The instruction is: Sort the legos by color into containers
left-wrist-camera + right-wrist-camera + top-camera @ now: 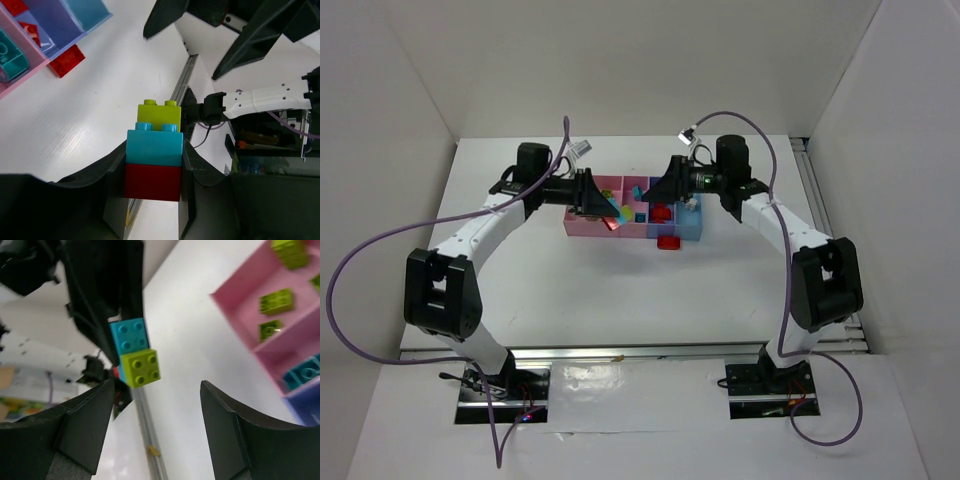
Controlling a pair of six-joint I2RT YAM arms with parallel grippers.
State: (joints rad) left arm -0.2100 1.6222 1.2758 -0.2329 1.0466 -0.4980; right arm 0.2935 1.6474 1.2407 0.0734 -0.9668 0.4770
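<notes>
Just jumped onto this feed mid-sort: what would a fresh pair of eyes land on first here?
The stack of three joined bricks, lime green, cyan and red, is clamped in the left tool near the containers. Facing it, the right tool stands open and empty. One red brick lies loose on the table just in front of the containers.

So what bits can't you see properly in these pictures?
- Top view: the left gripper and right gripper cover parts of the bins, so the bricks inside can't be counted.
- Left wrist view: the bins are cut off by the top-left edge.
- Right wrist view: in the held stack, the red brick is almost all hidden behind the cyan brick and the left gripper.
</notes>
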